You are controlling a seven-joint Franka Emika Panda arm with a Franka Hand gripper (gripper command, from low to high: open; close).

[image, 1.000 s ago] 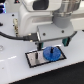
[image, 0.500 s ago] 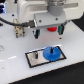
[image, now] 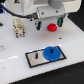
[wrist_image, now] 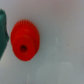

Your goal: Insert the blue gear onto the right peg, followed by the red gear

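White tabletop (image: pixel 10 65) filled the exterior view, and items are listed from that view's left to its right. A small beige object (image: pixel 19 27) with several uprights stood near the left edge; its kind could not be made out. Toward the centre lay the grey plate (image: pixel 45 56) with its black border. A thin dark pin (image: pixel 37 55) rose from the plate's left half. On the plate's right half the blue gear (image: pixel 50 52) lay flat over the spot where the right peg would stand; the peg itself showed through the gear's centre hole. Above, the gripper (image: pixel 50 23) hung over the red gear (image: pixel 51 26), which rested on the table behind the plate, well apart from the blue gear. The dark fingers (image: pixel 59 22) stood spread, one on either side of the red gear. They were not touching it. The wrist view showed the red gear (wrist_image: pixel 24 40) with its dark centre hole, on the pale surface.
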